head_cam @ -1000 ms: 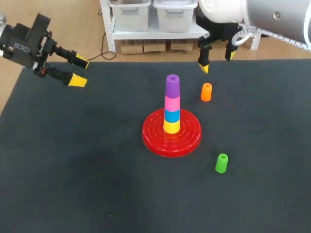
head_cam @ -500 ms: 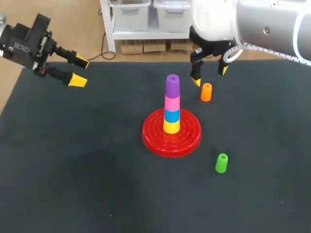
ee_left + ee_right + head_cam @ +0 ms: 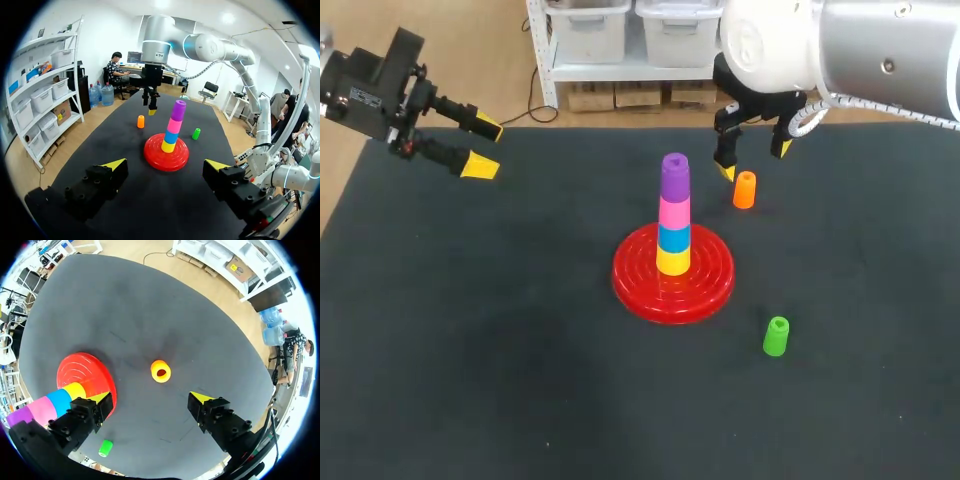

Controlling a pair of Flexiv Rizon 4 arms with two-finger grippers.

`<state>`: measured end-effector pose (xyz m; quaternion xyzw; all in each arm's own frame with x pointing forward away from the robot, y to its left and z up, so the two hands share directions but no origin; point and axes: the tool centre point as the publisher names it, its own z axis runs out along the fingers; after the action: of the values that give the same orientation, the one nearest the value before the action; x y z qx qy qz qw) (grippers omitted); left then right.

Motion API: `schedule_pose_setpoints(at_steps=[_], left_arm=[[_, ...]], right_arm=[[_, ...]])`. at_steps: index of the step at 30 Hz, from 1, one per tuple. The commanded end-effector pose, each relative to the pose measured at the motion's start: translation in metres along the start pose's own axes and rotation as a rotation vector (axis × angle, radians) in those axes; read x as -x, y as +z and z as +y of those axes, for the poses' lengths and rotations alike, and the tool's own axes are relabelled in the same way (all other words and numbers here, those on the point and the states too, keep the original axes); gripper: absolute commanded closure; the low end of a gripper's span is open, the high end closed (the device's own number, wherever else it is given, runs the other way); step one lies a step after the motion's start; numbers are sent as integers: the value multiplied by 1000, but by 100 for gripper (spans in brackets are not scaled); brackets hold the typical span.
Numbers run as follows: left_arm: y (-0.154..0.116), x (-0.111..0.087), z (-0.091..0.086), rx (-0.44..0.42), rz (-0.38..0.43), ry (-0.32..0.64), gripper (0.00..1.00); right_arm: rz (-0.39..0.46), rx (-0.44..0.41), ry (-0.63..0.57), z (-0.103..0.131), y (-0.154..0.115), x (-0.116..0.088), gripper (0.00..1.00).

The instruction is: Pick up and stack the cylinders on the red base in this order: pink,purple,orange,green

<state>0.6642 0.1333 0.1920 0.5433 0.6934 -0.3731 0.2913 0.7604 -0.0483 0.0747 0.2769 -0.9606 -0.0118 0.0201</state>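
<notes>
— Dark cloth table (image 3: 470,350): how do the jaws stand?
— Spread wide: right gripper (image 3: 753,160) points straight down above the small orange plastic cylinder (image 3: 744,190), near the ringed red plastic base (image 3: 640,290); left gripper (image 3: 483,147), parted too, sits tilted over the far-left corner

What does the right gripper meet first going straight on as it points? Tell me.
Probably the orange plastic cylinder, upright on the dark table mat, ahead of the open right gripper and roughly centred between its fingers. Depth is unclear; the fingers may straddle it and reach the mat.
</notes>
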Motion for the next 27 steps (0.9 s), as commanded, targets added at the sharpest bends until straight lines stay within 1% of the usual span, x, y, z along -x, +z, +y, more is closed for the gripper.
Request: schedule_pose_setpoints(at_steps=[1,7,9,11,14,18,21,27], left_arm=[[0,-1,0,2,-4,3,0],[0,-1,0,2,-4,3,0],[0,-1,0,2,-4,3,0],[0,-1,0,2,-4,3,0],[0,-1,0,2,-4,3,0],[0,-1,0,2,-4,3,0],[0,-1,0,2,-4,3,0],[0,-1,0,2,-4,3,0]], right_arm=[[-13,-4,1,1,0,-5,0],[-13,-4,1,1,0,-5,0],[9,23,23,-1,6,0,0],[16,28,30,-1,10,4,0],[35,23,39,0,15,9,0],[54,-3,44,-1,26,15,0],[53,-24,53,-3,31,18,0],[53,-30,77,-10,41,19,0]])
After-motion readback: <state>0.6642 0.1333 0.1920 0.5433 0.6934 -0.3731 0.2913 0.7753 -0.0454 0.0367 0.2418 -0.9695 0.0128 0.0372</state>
